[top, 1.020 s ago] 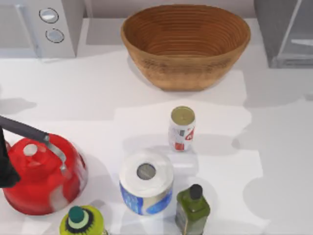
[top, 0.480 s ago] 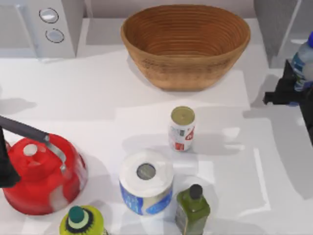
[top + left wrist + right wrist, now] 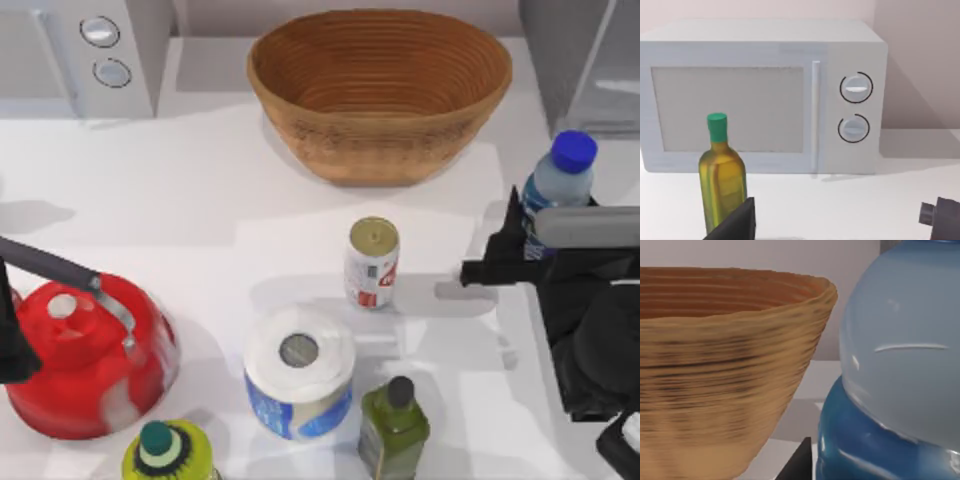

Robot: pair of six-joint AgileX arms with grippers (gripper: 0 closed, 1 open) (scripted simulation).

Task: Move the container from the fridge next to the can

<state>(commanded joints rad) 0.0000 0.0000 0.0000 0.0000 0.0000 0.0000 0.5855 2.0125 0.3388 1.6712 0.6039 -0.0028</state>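
Right gripper (image 3: 535, 225) reaching in from right edge, arm lying level, pinching bottle (image 3: 556, 181) upright, right of can (image 3: 372, 262), well apart. Left arm (image 3: 12, 335) sitting parked at left edge.

- No words, brand names or numbers can be read on anything here.
- The can (image 3: 372, 264) has a white label with red marks, possibly lettering, but too small to make out.
- The container (image 3: 553, 187) has a blue-green label band with no readable print.
- The paper roll (image 3: 298, 385) has a blue wrapper with pale blotches, not legible.
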